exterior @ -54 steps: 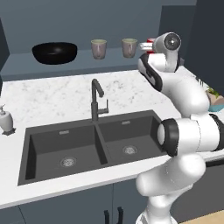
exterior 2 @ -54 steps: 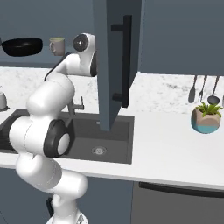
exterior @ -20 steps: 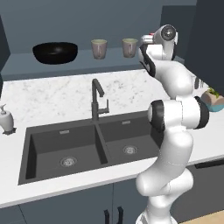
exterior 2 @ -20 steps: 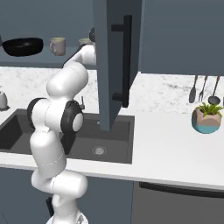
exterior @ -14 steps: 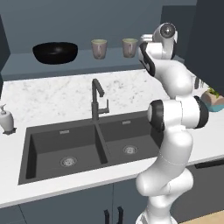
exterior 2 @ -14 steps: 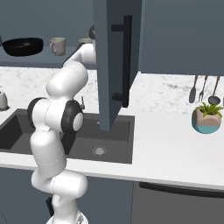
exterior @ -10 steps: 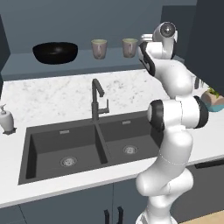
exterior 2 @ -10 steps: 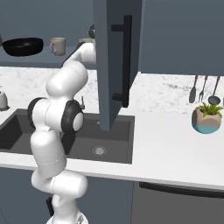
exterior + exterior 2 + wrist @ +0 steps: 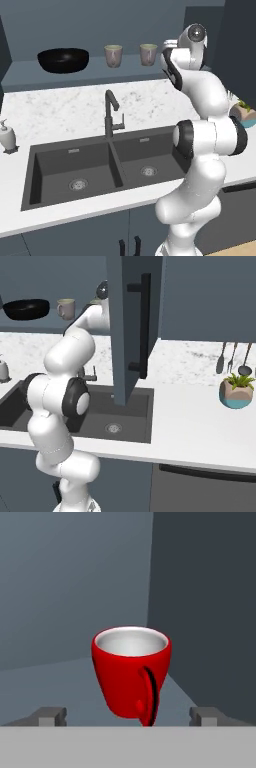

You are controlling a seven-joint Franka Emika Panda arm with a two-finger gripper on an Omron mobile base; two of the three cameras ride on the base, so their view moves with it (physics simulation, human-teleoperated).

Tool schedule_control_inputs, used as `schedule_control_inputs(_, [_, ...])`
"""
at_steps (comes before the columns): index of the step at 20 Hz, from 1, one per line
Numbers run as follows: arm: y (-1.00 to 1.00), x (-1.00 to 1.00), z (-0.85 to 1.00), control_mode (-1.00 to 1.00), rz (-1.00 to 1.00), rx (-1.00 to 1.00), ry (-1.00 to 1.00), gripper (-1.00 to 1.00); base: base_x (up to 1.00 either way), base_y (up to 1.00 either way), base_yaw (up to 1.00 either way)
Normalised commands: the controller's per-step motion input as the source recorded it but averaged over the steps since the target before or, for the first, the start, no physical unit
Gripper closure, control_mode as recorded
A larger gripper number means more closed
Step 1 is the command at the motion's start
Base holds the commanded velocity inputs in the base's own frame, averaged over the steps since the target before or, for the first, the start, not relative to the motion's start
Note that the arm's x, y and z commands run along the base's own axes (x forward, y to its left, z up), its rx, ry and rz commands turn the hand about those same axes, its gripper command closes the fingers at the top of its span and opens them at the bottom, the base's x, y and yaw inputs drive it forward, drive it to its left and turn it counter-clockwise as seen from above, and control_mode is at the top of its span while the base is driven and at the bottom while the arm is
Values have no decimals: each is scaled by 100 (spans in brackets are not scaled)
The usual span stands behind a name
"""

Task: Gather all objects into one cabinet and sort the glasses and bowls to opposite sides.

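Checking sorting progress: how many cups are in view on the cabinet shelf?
3. Two tan cups stand mid-shelf, one nearer the black bowl, the other beside the arm. The red cup sits between the open gripper's fingertips. More may be hidden.

Kitchen's got a white marble-look counter [image 9: 60,107] with a dark double sink [image 9: 100,167] sunk into it, one drain in each basin. A black faucet [image 9: 111,112] stands at the back edge, right on the divider between the basins. Far left on the counter sits a white soap dispenser [image 9: 7,136], well apart from the sink. Over on the right there's a little plant in a teal pot [image 9: 237,391] near the wall, and some utensils [image 9: 233,360] hang just above it. A dark cabinet door [image 9: 135,326] with a black bar handle stands open.
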Motion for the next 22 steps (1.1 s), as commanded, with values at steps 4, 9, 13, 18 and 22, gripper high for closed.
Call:
schedule_control_inputs(4, [24,-69,-6,-100,0,0,0,-100,0,0,0])
schedule_control_inputs(9, [37,-67,-11,-100,0,0,0,-100,0,0,0])
schedule_control_inputs(13, [30,-64,0,-100,0,0,0,-100,0,0,0])
schedule_control_inputs(18, [22,-73,7,-100,2,4,0,-100,0,0,0])
schedule_control_inputs(22, [24,-72,16,-100,6,4,0,-100,0,0,0])
